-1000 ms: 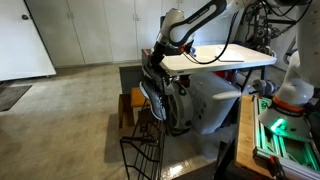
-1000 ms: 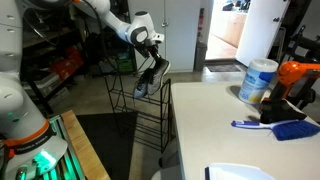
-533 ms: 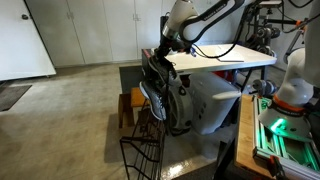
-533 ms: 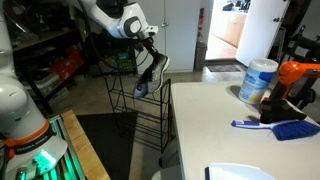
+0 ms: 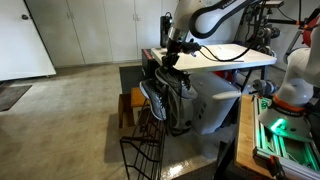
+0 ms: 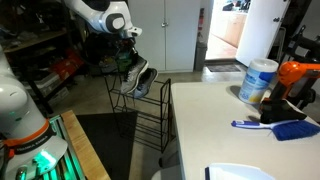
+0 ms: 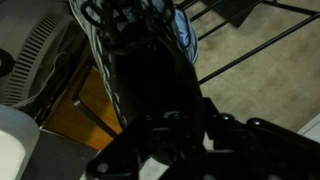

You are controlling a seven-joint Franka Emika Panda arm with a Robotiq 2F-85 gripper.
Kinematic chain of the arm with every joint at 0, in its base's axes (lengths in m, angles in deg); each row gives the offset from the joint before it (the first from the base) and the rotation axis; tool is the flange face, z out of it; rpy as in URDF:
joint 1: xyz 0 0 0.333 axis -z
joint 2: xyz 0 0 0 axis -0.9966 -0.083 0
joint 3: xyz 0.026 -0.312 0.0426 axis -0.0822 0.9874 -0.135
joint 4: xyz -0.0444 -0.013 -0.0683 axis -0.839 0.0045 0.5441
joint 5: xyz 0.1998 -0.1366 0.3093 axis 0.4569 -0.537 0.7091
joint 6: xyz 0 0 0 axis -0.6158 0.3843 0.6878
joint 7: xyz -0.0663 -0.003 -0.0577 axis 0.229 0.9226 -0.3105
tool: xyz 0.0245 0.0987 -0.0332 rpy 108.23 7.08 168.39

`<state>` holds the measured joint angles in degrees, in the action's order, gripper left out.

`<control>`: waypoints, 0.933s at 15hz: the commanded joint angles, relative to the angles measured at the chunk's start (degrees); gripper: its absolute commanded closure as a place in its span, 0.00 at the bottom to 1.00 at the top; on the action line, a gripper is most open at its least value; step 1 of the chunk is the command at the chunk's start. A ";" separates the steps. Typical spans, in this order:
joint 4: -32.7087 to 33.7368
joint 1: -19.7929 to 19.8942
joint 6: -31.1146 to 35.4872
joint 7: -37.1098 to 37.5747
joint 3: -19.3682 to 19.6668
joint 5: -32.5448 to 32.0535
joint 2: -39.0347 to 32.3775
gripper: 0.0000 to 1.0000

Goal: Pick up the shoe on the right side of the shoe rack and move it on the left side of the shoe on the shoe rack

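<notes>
Wrist view is mostly filled by the shoe, its laces facing the camera. The black wires of the shoe rack cross behind it on the right.

In an exterior view the pincer is pinching the shoe from above. The shoe hangs tilted just over the rack's top tier, toward the left end as that camera sees it. I cannot tell from any view whether it touches the wires or what else sits on that tier.

To the right, a wipes canister stands upright with its lid on near the far edge of the white bench. A blue brush lies flat just in front of it.

A second ago the shoe dangled toe-down over the right end of the rack. Since then the arm has swung it leftward, and it now lies at a flatter angle. The canister and brush have not moved.

The rack stands on a beige floor, close against the bench edge. White cabinet doors line the far wall.
</notes>
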<state>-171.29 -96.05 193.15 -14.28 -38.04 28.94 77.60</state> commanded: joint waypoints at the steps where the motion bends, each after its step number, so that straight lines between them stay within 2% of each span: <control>1: -0.51 0.76 -0.79 -0.23 -1.25 0.57 0.77 0.88; 3: -0.94 0.90 -1.06 -0.67 -1.36 0.83 1.41 0.88; 4: -0.98 1.03 -1.06 -0.80 -1.33 0.83 1.43 0.95; 7: -3.65 -0.52 3.34 -2.15 -3.61 3.20 1.72 0.94; 10: -7.99 -1.85 11.32 -2.27 -6.23 4.71 2.64 0.94; 14: -13.08 -2.88 26.34 -4.72 -8.91 9.42 0.94 0.95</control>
<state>-180.30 -98.41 210.20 -15.49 -45.69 33.68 78.43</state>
